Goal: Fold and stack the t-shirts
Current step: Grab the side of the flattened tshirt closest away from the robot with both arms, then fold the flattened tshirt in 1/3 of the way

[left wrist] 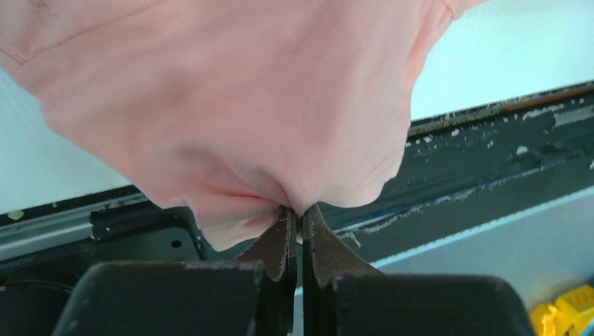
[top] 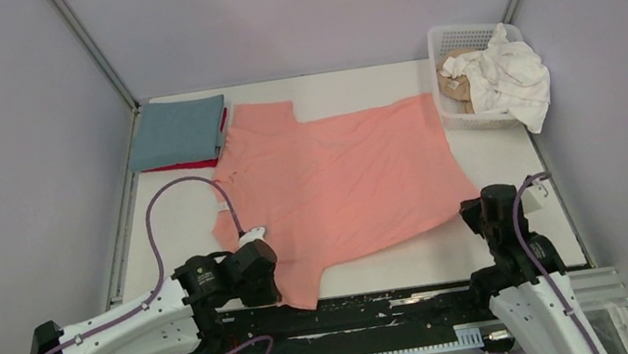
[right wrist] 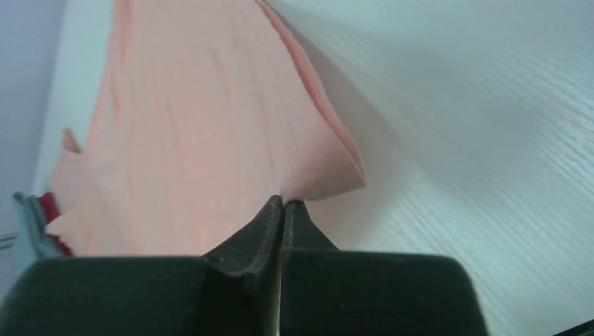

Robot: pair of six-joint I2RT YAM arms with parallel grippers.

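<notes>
A salmon pink t-shirt lies spread across the middle of the table. My left gripper is shut on its near left sleeve, and the cloth bunches where the left gripper pinches it. At the shirt's near right corner, my right gripper is shut on the hem. In the right wrist view the shirt lifts slightly where the right gripper holds it. A folded grey-blue t-shirt rests on a red one at the back left.
A white lattice basket stands at the back right, holding a crumpled white shirt and a tan one. The white shirt hangs over the basket's right rim. A black rail runs along the near table edge.
</notes>
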